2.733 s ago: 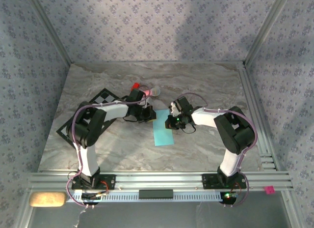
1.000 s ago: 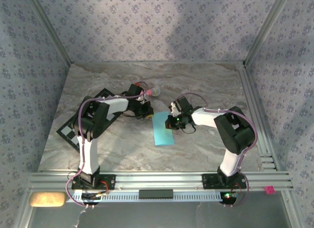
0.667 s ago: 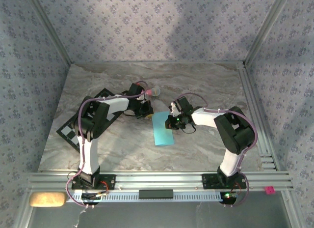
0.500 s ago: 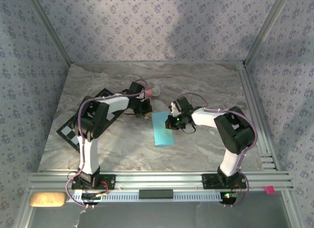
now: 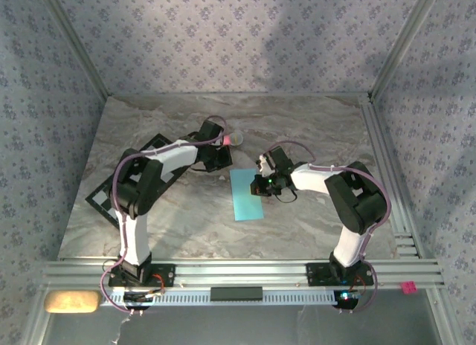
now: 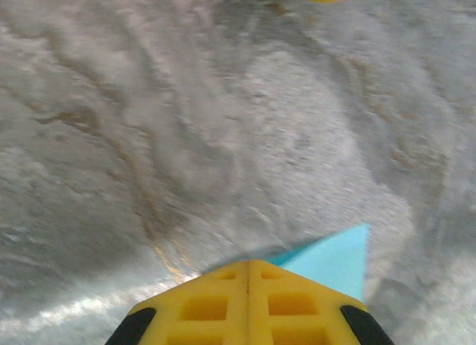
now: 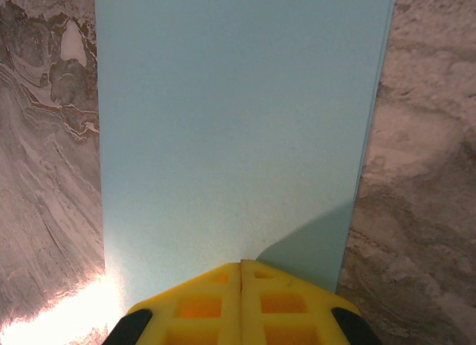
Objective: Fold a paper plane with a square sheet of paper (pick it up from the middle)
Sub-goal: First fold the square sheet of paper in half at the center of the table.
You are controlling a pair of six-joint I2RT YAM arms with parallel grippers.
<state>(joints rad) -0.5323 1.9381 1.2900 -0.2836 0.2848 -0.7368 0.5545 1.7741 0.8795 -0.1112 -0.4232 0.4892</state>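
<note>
— Starting left: checkered mat by the table's left edge.
— Next, left gripper, fingers pressed together on nothing, just short of the paper's far corner.
— Paper itself?
— Flat mid-table, folded to a long blue strip. Right gripper closed too, empty, tips over the strip's right edge.

The left arm hid part of the checkered mat and most of the pink toy. The light-blue paper ran off the right wrist view's top edge.
</note>
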